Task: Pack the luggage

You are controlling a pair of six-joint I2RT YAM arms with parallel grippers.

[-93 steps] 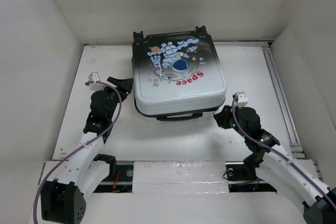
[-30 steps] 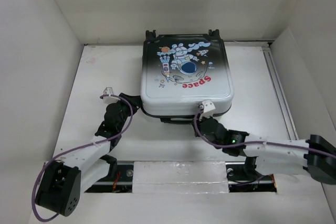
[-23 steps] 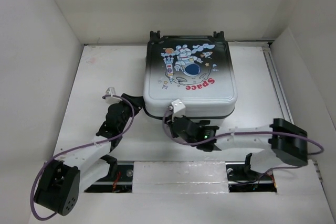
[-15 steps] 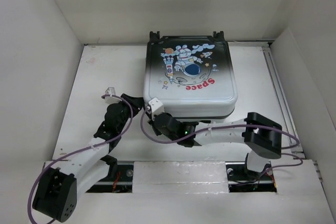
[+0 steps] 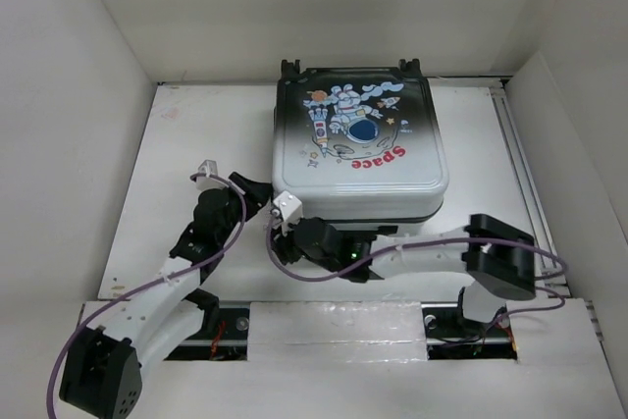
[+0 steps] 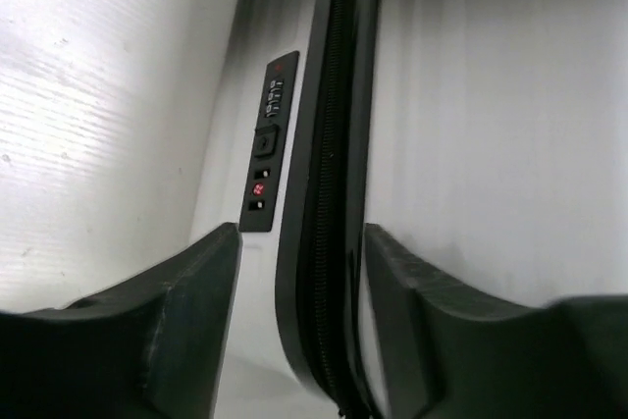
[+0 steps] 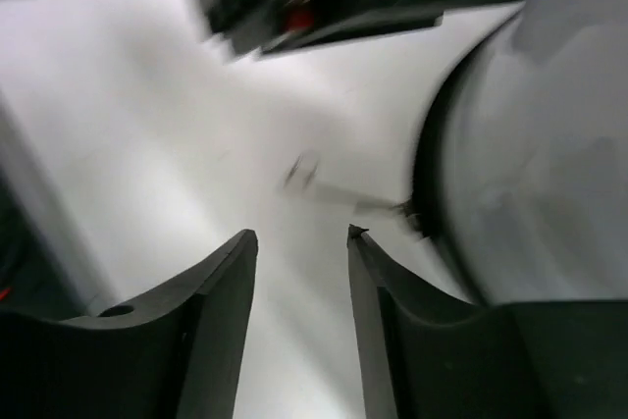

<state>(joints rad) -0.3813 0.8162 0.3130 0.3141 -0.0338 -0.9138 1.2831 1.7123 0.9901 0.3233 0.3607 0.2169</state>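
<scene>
The luggage (image 5: 359,149) lies flat and closed at the back centre, its astronaut and red "Space" side facing up. My left gripper (image 5: 261,190) is open at the luggage's front-left corner. In the left wrist view the left gripper (image 6: 302,242) straddles the black zipper seam (image 6: 329,242), next to a combination lock (image 6: 267,144). My right arm reaches leftwards along the luggage's front edge. My right gripper (image 5: 280,231) is open and empty by that same corner. In the blurred right wrist view the right gripper (image 7: 302,237) holds nothing. A small silver zipper pull (image 7: 378,205) sticks out of the luggage (image 7: 549,164) just beyond the right finger.
White walls enclose the white table (image 5: 186,134) on the left, back and right. A metal rail (image 5: 518,144) runs along the table's right side. The right arm's purple cable (image 5: 147,287) loops near the table's front edge. The two grippers are close together.
My right arm has swept from the right side leftwards along the luggage's front edge to its left corner. The luggage has shifted slightly right and turned. My left gripper has moved down and sideways.
</scene>
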